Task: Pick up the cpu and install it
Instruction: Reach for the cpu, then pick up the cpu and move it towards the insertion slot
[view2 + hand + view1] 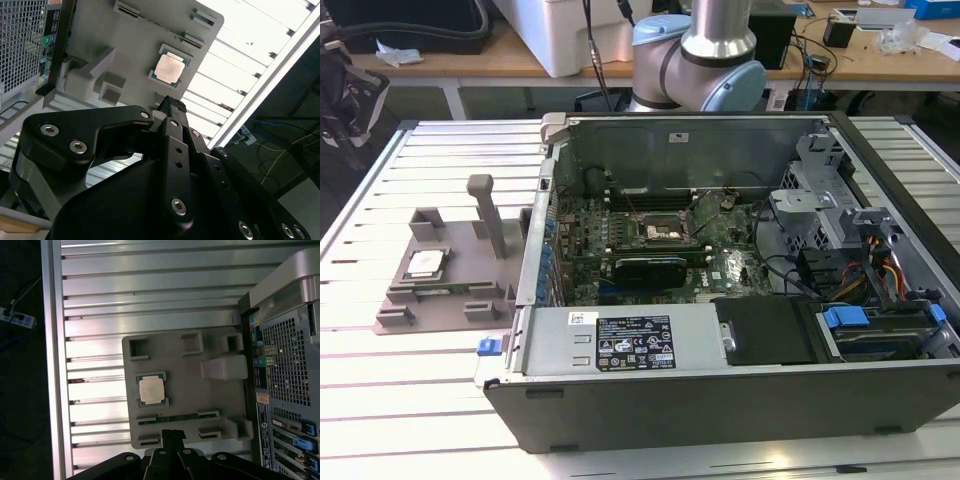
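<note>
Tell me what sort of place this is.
Probably a robotics lab or electronics workshop: an open computer case sits on a slatted metal table, a grey fixture plate holds the cpu, and cluttered workbenches with cables stand behind.

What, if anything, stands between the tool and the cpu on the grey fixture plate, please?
Nothing visible does. The cpu lies uncovered in its recess on the fixture plate; in the first wrist view the tool shows over the plate's edge, with only low slots between them. The tall post stands aside.
</note>
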